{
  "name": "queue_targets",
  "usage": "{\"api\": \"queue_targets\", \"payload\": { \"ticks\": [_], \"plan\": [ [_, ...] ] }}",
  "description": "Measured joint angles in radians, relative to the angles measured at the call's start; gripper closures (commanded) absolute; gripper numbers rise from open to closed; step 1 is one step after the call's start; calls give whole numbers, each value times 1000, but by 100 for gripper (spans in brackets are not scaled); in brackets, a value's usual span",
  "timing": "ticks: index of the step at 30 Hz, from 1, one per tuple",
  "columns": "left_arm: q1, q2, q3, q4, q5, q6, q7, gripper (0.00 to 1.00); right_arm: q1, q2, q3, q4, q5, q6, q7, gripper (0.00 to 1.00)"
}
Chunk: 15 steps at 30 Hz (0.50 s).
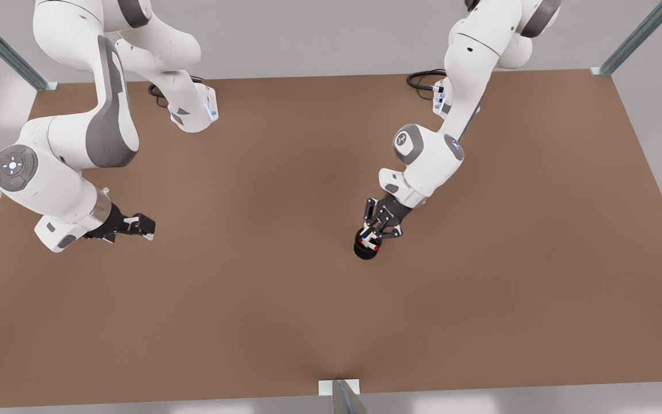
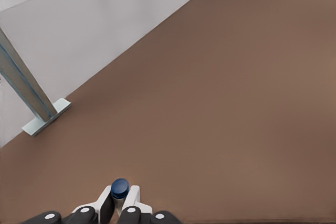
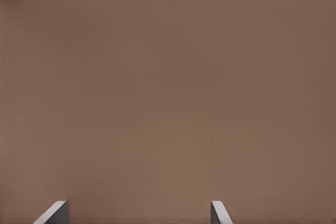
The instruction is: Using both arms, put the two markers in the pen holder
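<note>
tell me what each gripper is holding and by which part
Left gripper: the blue-capped marker, pinched just behind its cap, over the pen holder. Right gripper: open, holding nothing.

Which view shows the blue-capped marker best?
Left wrist view: the blue-capped marker sits end-on, clamped in the left gripper. Front view gives a blue speck above the pen holder. Right wrist view faces table past the open right gripper.
</note>
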Motion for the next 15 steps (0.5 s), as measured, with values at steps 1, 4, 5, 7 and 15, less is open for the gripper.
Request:
{"api": "queue_targets", "payload": {
  "ticks": [1,4,5,7,15],
  "plan": [
    [-1,0,0,-7,-3,7,19,79,0,0,0,0,0,-1,-1,0],
    [-10,2,-1,-24,-8,24,71,79,0,0,0,0,0,-2,-5,0],
    [-12,4,-1,-30,-9,31,87,79,0,0,0,0,0,-2,-6,0],
    [-21,14,-1,-35,-10,45,116,79,0,0,0,0,0,-3,-8,0],
    [-31,8,-2,-64,-18,78,203,79,0,0,0,0,0,-3,-15,0]
  ]
}}
